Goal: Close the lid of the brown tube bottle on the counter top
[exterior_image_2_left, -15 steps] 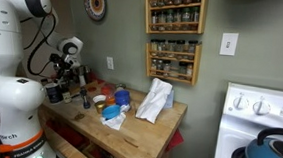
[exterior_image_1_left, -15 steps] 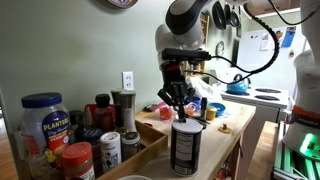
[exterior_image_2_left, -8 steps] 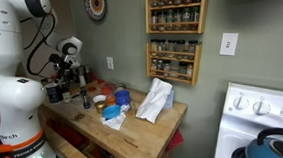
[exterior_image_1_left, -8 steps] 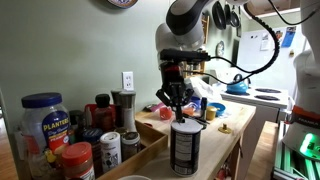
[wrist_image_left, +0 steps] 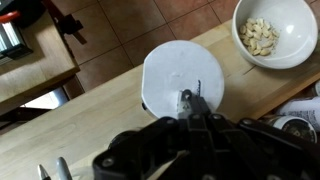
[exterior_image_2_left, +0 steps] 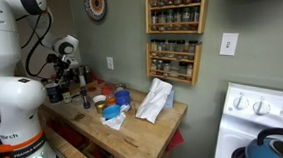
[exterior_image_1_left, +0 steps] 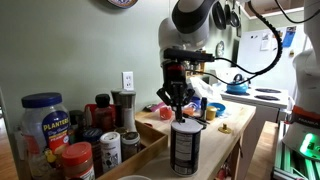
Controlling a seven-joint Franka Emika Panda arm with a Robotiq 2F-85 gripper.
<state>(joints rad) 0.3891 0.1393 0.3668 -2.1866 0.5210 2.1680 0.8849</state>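
Note:
The brown tube bottle (exterior_image_1_left: 186, 150) stands upright on the counter top (exterior_image_1_left: 226, 134), near its front edge. Its pale round lid (exterior_image_1_left: 186, 124) lies flat on top of it. My gripper (exterior_image_1_left: 179, 112) hangs straight above the bottle, fingers shut together and pointing down, with the tips at or just above the lid. In the wrist view the white lid (wrist_image_left: 172, 68) fills the middle of the frame, and the shut fingertips (wrist_image_left: 189, 100) sit over its lower right part. The gripper holds nothing.
A blue-lidded peanut jar (exterior_image_1_left: 43, 118) and red-capped jars (exterior_image_1_left: 78, 158) crowd the near end. A white bowl of nuts (wrist_image_left: 270, 30) stands close beside the bottle. A white cloth (exterior_image_2_left: 156, 98) lies on the counter, and a stove (exterior_image_2_left: 264, 116) stands beyond it.
The arm's upper joints have shifted slightly. The gripper stays shut over the lid in nearly the same place.

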